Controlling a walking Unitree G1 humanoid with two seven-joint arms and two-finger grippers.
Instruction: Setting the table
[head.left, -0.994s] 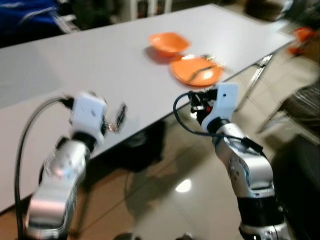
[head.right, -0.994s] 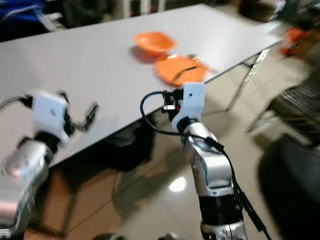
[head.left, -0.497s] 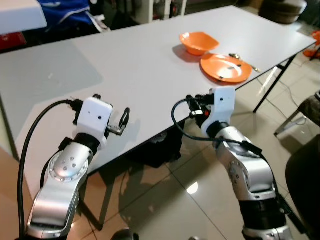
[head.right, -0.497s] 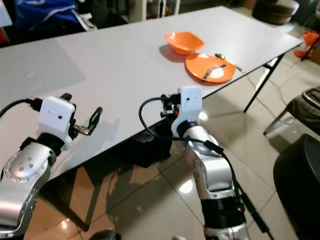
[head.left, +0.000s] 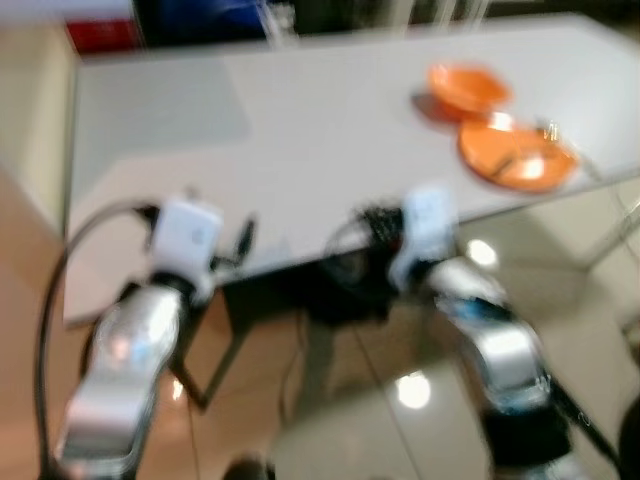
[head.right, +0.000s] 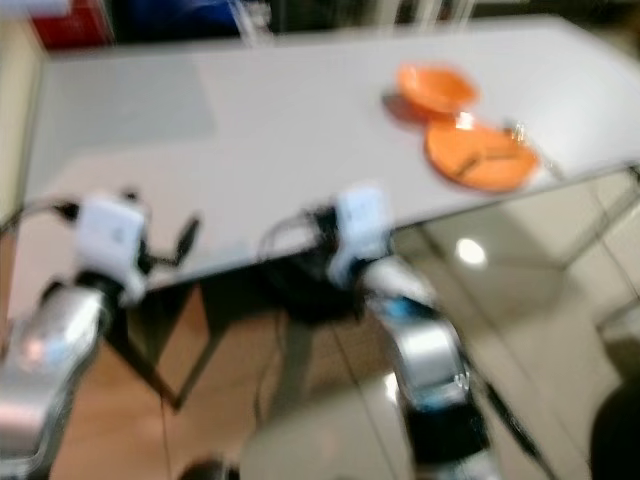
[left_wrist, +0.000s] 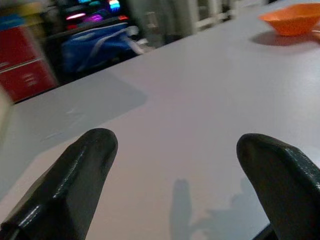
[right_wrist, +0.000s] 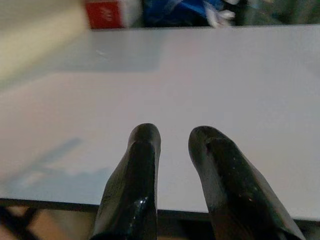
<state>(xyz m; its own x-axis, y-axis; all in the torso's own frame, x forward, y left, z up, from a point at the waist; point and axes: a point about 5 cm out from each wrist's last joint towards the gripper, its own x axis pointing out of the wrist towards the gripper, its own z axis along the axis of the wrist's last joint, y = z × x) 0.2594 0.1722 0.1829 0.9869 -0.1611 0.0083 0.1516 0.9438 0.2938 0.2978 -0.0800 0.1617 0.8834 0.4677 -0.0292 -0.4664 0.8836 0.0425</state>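
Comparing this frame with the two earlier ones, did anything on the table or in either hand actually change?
Only the camera shifted and blurred; the robot is moving. Orange bowl and orange plate sit together as before on the grey table. Left hand stays open and empty; right hand holds nothing, near the table edge.

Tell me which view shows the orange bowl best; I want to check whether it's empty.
The left wrist view shows the orange bowl sharpest, but only side-on at the frame's edge, so its inside stays hidden. Both eye views look down into it beside the orange plate on the table, yet they are too blurred to tell.
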